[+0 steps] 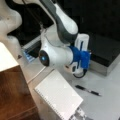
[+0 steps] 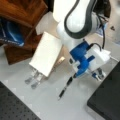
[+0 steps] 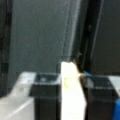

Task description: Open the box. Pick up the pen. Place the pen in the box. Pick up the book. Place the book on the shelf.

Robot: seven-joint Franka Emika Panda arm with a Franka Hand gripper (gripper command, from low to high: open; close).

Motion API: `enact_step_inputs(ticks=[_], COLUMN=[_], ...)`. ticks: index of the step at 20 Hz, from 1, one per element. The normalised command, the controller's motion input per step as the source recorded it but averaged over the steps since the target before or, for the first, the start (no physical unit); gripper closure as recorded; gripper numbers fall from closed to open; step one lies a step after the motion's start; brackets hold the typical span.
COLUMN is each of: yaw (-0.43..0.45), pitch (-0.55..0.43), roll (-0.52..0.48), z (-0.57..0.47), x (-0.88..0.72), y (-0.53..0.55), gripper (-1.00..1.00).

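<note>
Textured white-grey book [image 1: 60,98] beside slim black pen [image 1: 88,90]; end effector [image 2: 98,75] state unclear.

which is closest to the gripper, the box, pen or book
The box: the gripper hangs at its grey front side, while the pen and book lie farther off.

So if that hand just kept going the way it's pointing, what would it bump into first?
Most likely the box. The hand points at its grey side just under the black lid, as the wrist view shows. How much gap remains is hard to judge.

Arm [image 1: 56,53]: glossy white shells, dark grey joint bands. Blue bracket [image 2: 81,58] at wrist; black cable [image 2: 101,31] attached.
</note>
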Motion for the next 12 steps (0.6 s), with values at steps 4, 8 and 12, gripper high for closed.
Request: enact_step_inputs(ticks=[4, 8, 12], yaw=[0.067, 0.094, 0.099], pitch=[0.072, 0.101, 0.122], roll=[-0.195, -0.243, -0.304], z=[0.41, 0.44, 0.49], x=[0.03, 0.08, 0.12], y=[0.23, 0.27, 0.3], gripper=[1.0, 1.0, 1.0])
